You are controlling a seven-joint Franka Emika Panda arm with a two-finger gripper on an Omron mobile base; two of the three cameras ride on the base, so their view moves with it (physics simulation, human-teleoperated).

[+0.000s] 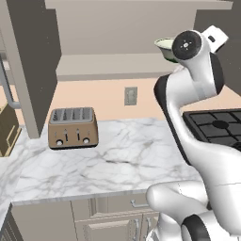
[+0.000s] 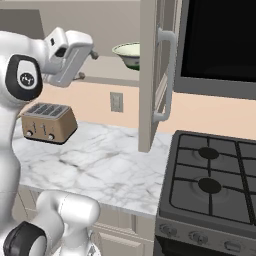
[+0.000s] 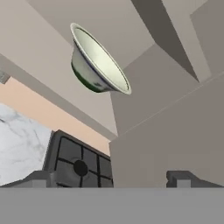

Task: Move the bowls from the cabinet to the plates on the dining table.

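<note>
1. The pale green-cream bowl (image 2: 127, 54) sits upright on the lower shelf of the open cabinet (image 2: 150, 75), above the marble surface (image 2: 100, 165) with the toaster (image 2: 47, 122).
2. The hand (image 2: 93, 54) is raised to about shelf height, jaws spread wide and holding nothing.
3. In the right base view the bowl lies just beyond the fingertips, a short gap away, toward the open cabinet door and slightly deeper in.
4. In the hand view the bowl (image 3: 98, 61) sits high and left of centre, well above the finger tips (image 3: 181, 178), so the hand is not yet aimed at it.
5. The bowl is round with no long axis; its rim looks like the part to pinch, judged from its wide, flared shape.
6. The next move likely needs a forward reach plus re-aiming so one jaw goes inside the rim.
</note>
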